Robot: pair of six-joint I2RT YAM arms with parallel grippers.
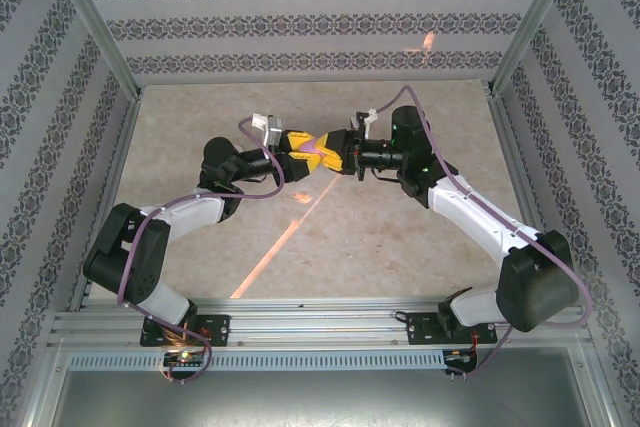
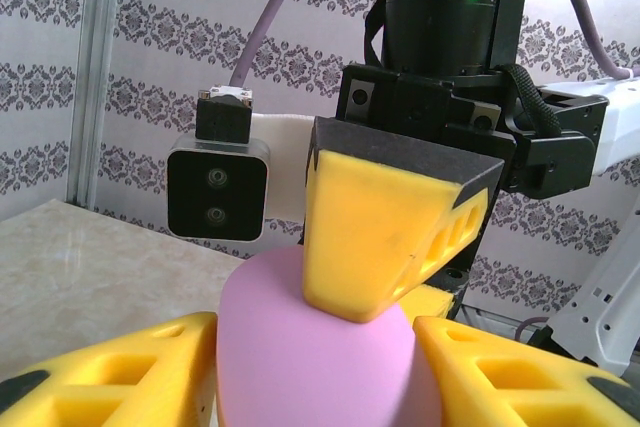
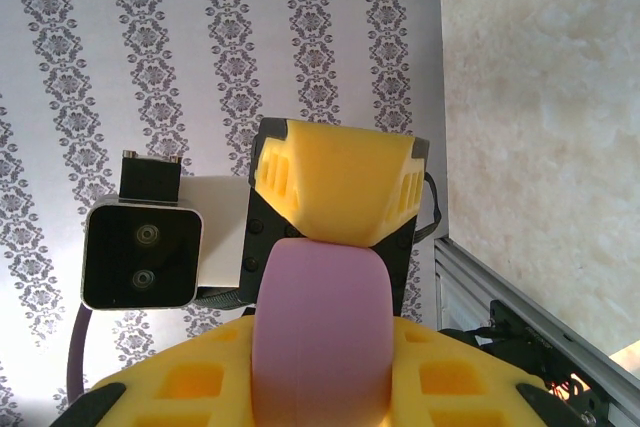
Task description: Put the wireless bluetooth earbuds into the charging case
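The lilac charging case (image 1: 314, 153) hangs in the air over the middle of the table, between both grippers. In the right wrist view my right gripper (image 3: 320, 332) is shut on the case (image 3: 318, 347), its yellow fingers tight against both sides. My left gripper (image 2: 315, 335) has its fingers close on either side of the case (image 2: 300, 372); whether they still press on it I cannot tell. A right finger (image 2: 380, 227) lies on top of the case in the left wrist view, and a left finger (image 3: 335, 182) sits against its far end in the right wrist view. The earbuds are hidden.
The beige marble tabletop (image 1: 300, 247) lies below the arms, with patterned walls on three sides. An aluminium rail (image 1: 320, 322) runs along the near edge where both bases are bolted. Purple cables loop over each arm.
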